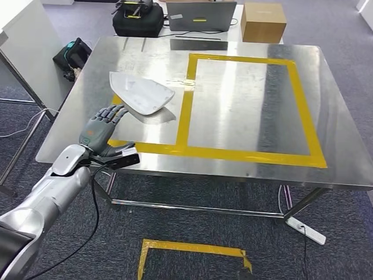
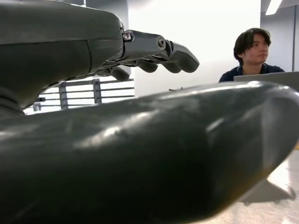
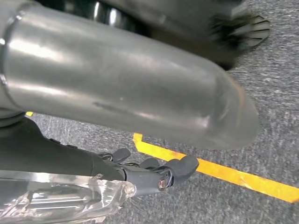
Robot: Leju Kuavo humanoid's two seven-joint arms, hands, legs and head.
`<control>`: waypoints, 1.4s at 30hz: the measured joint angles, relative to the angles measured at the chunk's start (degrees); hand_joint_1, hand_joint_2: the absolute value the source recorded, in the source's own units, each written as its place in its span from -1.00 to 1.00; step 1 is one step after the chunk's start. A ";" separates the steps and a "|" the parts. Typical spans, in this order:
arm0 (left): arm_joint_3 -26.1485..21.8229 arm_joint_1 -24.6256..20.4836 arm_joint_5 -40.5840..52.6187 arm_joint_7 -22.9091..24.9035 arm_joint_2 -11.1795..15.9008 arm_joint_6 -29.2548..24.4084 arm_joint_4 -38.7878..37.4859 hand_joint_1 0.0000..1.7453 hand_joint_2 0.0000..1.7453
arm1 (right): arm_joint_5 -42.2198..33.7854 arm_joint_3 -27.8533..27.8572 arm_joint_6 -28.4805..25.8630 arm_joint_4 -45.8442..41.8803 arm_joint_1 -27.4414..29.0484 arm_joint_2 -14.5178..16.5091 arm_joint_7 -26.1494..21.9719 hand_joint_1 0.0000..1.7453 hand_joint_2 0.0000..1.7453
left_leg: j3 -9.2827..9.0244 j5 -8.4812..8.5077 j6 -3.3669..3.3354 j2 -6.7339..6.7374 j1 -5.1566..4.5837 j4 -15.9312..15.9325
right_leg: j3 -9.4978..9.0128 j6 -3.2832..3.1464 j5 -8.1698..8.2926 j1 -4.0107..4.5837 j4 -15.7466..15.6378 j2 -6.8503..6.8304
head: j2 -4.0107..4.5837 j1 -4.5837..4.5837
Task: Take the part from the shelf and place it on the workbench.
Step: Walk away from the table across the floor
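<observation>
The white curved shell part lies on the steel workbench, at its left side beside the yellow tape frame. My left hand reaches over the near-left table edge, its outstretched fingers at the part's near-left rim. In the left wrist view the fingers are straight and well apart from the thick thumb, with nothing between them. My right hand hangs above the carpet, its fingers loosely extended and holding nothing.
A yellow tape rectangle marks the bench top. At the far edge stand a laptop, a cardboard box and a black bag. A person sits beyond the bench. A power strip and yellow floor tape lie below.
</observation>
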State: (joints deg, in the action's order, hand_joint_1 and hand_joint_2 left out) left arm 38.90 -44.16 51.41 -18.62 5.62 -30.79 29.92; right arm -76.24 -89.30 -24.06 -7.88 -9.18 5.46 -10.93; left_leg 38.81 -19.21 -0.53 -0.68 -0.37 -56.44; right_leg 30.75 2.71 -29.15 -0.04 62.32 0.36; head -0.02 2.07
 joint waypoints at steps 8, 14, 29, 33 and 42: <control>-0.38 0.02 0.18 0.10 0.84 -0.01 -0.04 -1.00 -1.00 | -0.14 0.02 0.04 0.03 -0.16 0.00 0.01 -1.00 -1.00 | 3.45 -7.24 2.55 0.11 0.45 -8.16 | 0.82 -2.49 2.79 0.00 -4.79 -0.21 | 0.00 0.17; -0.63 0.42 0.25 0.34 1.23 -0.02 -0.05 -1.00 -1.00 | -0.15 0.02 0.17 0.04 0.04 -0.01 0.01 -1.00 -1.00 | -1.97 -6.64 3.30 0.12 1.17 -11.27 | 5.82 -1.62 6.69 -0.19 -4.55 -0.43 | 0.00 0.18; -1.19 1.45 0.79 1.10 1.90 -0.05 -0.29 -1.00 -1.00 | -0.21 0.02 0.20 0.06 0.42 -0.04 0.03 -1.00 -1.00 | -3.82 -3.03 -0.47 0.21 0.14 0.76 | 6.06 0.41 1.18 -0.32 5.25 -0.39 | 0.00 -0.40; -1.48 1.41 0.75 1.30 2.47 -0.10 -0.36 -1.00 -1.00 | -0.04 0.01 0.20 0.06 0.14 -0.07 0.03 -1.00 -1.00 | -2.56 -1.48 0.63 0.28 0.12 0.46 | -0.57 -0.40 1.74 0.25 -5.00 -0.10 | 0.00 -0.29; -1.97 2.43 0.73 2.48 3.83 -0.06 -0.71 -1.00 -1.00 | 0.32 -0.01 0.28 0.06 0.31 -0.07 0.16 -1.00 -1.00 | 2.24 -10.87 2.92 0.27 0.68 -16.18 | 4.35 -2.35 6.19 -0.08 -5.54 -0.33 | 0.00 0.09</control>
State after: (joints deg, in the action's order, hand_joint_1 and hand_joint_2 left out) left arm 36.93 -41.73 52.13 -16.14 9.45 -30.85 29.22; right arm -75.92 -89.31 -23.78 -7.82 -8.87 5.40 -10.77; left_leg 41.04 -30.08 2.40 -0.41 0.32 -72.62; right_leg 35.10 0.37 -22.96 -0.11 56.78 0.03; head -0.02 2.15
